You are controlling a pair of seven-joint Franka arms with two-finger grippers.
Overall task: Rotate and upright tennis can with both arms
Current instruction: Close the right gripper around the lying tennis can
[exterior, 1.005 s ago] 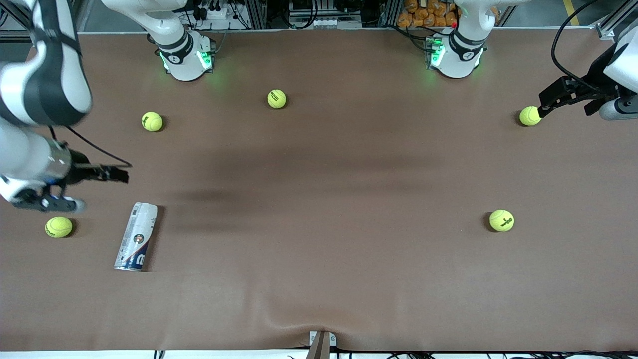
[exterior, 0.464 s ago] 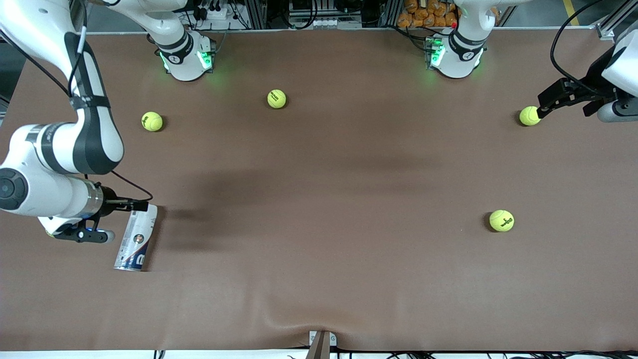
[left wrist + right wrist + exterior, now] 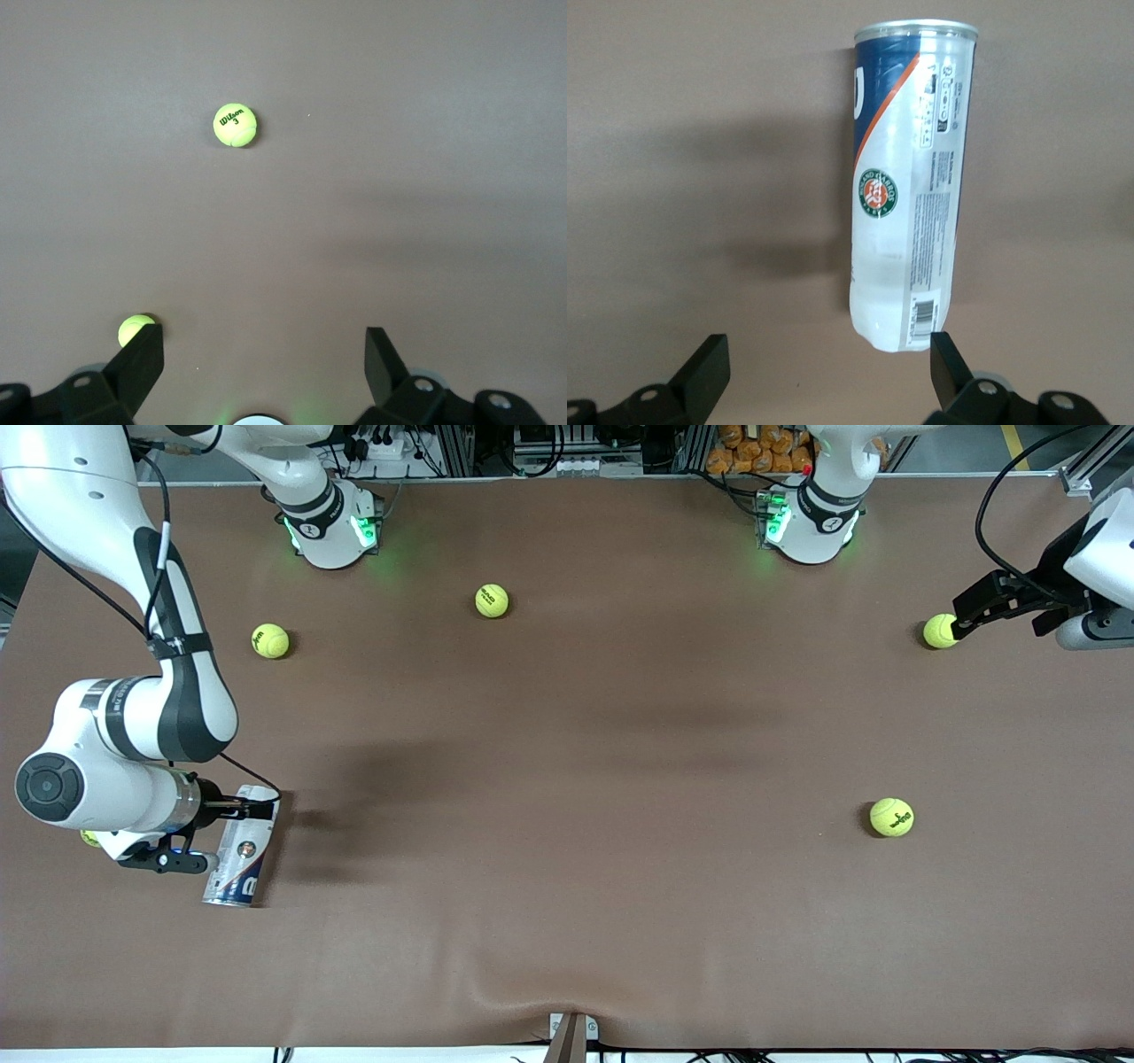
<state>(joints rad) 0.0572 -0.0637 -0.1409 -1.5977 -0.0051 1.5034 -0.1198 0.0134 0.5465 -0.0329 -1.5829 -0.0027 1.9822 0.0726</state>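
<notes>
The tennis can [image 3: 239, 850] lies on its side on the brown table toward the right arm's end, with its silvery rim nearer the front camera. In the right wrist view the tennis can [image 3: 911, 177] shows a white and dark-blue label. My right gripper [image 3: 259, 809] is over the can's white bottom end. In its wrist view the right gripper [image 3: 828, 363] is open, one fingertip [image 3: 946, 354] beside that end, and holds nothing. My left gripper [image 3: 964, 620] waits open at the left arm's end of the table, beside a tennis ball [image 3: 940, 631]. In its wrist view the left gripper [image 3: 263, 350] is empty.
Yellow-green tennis balls lie loose: one [image 3: 270, 640] and another [image 3: 492, 600] near the bases, one [image 3: 891, 817] toward the left arm's end. One ball [image 3: 88, 838] is mostly hidden under the right arm. The left wrist view shows a ball [image 3: 235, 125] and another [image 3: 133, 329] by a fingertip.
My right arm has swung toward the front camera and lowered, bringing its gripper from beside the can to over its white end. The can and the left gripper have barely moved.
</notes>
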